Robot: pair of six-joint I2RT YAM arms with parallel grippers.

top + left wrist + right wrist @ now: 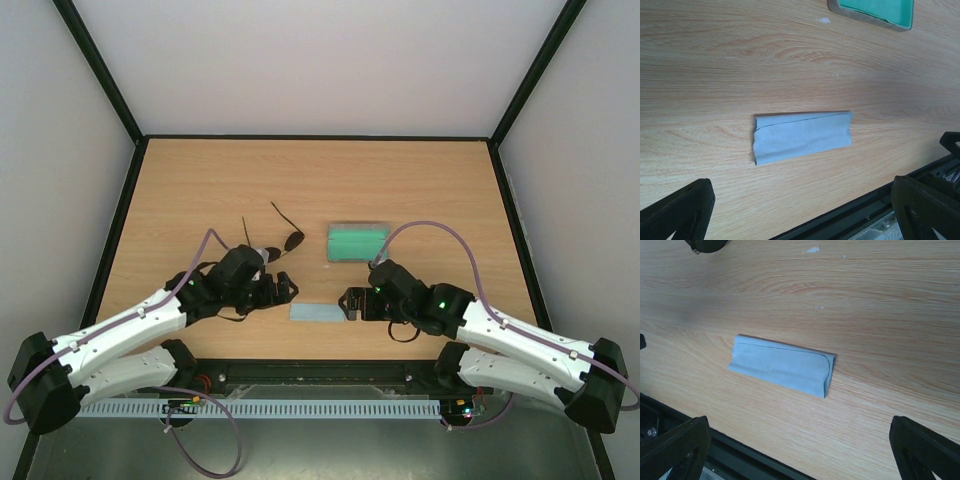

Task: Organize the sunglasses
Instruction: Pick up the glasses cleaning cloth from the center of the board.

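The sunglasses lie on the table with their thin arms spread toward the far side, just beyond my left wrist, which hides part of one lens. A folded light blue cloth lies between my two grippers. My left gripper is open just left of the cloth, nothing between its fingers. On the other side of the cloth, my right gripper also stands open and empty, its fingers wide apart. The wrist views do not clearly show the sunglasses.
A grey case with a green inside lies open right of the sunglasses; its corner shows in the left wrist view. The table's black front rail runs close under both grippers. A dark round shape sits at the right wrist view's top edge.
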